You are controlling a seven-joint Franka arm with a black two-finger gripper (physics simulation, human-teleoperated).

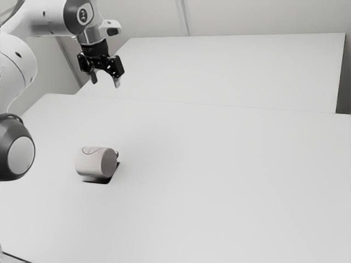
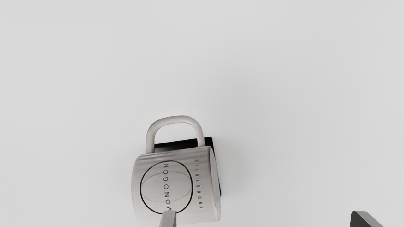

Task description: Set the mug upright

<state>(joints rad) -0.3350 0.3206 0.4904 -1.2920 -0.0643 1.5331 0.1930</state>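
High above the table, toward the exterior view's upper left, the black gripper (image 1: 105, 83) hangs open with nothing between its fingers. The light grey mug (image 1: 96, 161) lies on its side on the table, below the gripper and nearer the camera, with a flat round end facing the exterior view's right. In the wrist view the mug (image 2: 176, 186) shows its printed logo and its handle (image 2: 175, 119) sticking out to one side. One fingertip of the gripper (image 2: 260, 219) overlaps the mug's body in that picture; the other is off beside it.
A thin black flat object (image 1: 97, 180) lies under the mug on the white table (image 1: 219, 181). Behind it stands another white surface (image 1: 230, 71). The arm's links take up the exterior view's left edge.
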